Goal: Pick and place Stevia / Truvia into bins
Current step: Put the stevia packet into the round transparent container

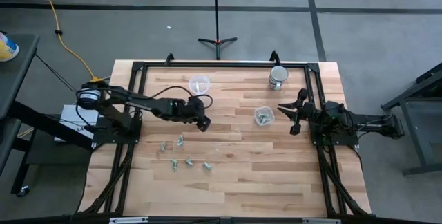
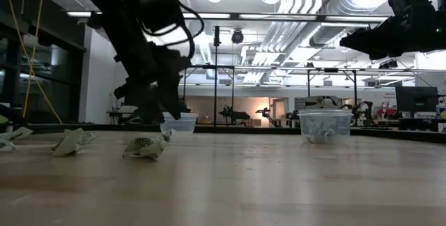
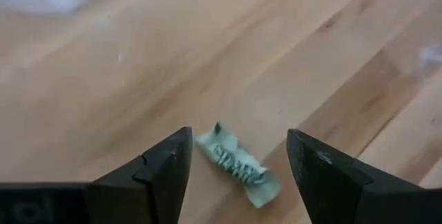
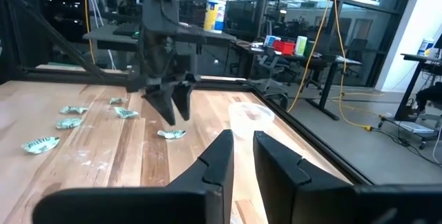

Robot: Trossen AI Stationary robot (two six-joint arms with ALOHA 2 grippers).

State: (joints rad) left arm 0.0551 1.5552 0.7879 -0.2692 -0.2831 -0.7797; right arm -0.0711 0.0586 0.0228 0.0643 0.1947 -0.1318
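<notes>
Near desk [image 1: 276, 175] edge: loose Stevia packets [image 1: 185, 160] scattered left of centre, well apart from both cups. Mid-desk: left pincer [image 1: 204, 123] hangs low with fingers [image 3: 162, 172] spread, released, straddling one crumpled packet [image 3: 238, 167] lying flat on the wood; right pincer [image 1: 295, 117] hovers beside the right cup [image 1: 264, 116], which has packets inside, fingers [image 4: 214, 162] spread a little, holding nothing. Far side: empty-looking left cup [image 1: 199, 84] and metal mug [image 1: 277, 77] near the back rail.
</notes>
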